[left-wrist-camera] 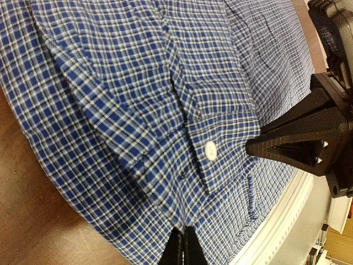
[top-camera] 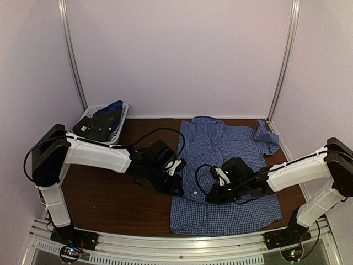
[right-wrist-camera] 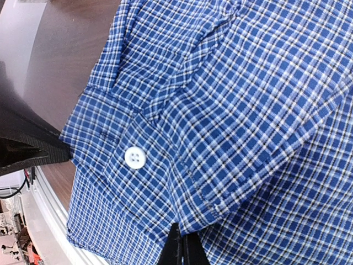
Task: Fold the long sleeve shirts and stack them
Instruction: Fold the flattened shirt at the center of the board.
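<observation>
Top: left hand (top-camera: 177, 186) and right hand (top-camera: 213, 194) both closed tight, pinching the checked shirt (top-camera: 231, 149) spread on the brown worktop (top-camera: 110, 193); white basket (top-camera: 123, 117) far-left.
Left wrist: fingers (left-wrist-camera: 175, 249) pinch shirt edge.
Right wrist: fingers (right-wrist-camera: 174, 248) pinch the cuff (right-wrist-camera: 138, 149).

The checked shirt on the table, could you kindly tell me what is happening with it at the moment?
Two robot arms are working on one checked shirt, which lies spread on the brown table. The left tool and the right tool are both shut at opposite ends of a sleeve cuff with a white button, apparently pinching it for a fold. A white basket at the far left holds darker clothes.
</observation>
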You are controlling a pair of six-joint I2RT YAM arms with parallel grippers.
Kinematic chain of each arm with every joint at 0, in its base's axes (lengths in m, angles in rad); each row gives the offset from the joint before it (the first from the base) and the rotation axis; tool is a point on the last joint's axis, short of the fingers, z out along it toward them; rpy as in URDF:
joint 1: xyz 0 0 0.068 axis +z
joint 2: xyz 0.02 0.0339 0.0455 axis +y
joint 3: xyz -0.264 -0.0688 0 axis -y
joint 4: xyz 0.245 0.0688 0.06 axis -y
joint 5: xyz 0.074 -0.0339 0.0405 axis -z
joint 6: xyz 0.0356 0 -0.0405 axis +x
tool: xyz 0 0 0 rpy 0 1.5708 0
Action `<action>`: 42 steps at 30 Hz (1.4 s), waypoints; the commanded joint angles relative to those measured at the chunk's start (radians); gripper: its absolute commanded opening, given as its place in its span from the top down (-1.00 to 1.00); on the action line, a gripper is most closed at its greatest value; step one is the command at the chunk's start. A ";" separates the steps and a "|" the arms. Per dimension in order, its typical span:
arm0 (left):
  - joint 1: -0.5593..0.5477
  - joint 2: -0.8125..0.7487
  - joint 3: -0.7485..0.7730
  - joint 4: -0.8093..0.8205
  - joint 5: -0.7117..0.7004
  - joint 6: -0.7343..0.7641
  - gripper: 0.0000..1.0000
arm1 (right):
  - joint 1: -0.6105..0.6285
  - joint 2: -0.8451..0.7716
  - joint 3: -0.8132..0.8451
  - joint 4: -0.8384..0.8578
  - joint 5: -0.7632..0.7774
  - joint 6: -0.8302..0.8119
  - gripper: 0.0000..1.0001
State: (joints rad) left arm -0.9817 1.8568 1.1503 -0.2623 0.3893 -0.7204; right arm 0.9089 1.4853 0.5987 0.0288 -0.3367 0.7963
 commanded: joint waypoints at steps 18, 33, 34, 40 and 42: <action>-0.014 -0.048 -0.071 0.012 -0.020 -0.005 1.00 | 0.059 0.058 0.033 0.022 0.017 0.040 1.00; -0.029 -0.057 -0.094 0.011 -0.007 -0.025 1.00 | 0.067 0.039 0.015 0.008 0.028 0.041 0.98; -0.029 -0.056 -0.095 0.012 -0.010 -0.025 0.97 | 0.067 0.039 0.014 0.008 0.030 0.041 0.95; -0.026 -0.071 -0.048 -0.038 -0.073 -0.001 0.62 | 0.067 0.000 0.038 -0.052 0.069 0.018 0.67; -0.017 -0.083 -0.028 -0.065 -0.105 0.009 0.43 | 0.064 -0.027 0.058 -0.096 0.101 0.001 0.46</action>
State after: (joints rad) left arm -1.0035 1.8233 1.0721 -0.2855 0.3527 -0.7326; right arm 0.9695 1.5204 0.6167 0.0090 -0.3119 0.8265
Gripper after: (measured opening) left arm 0.214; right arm 0.193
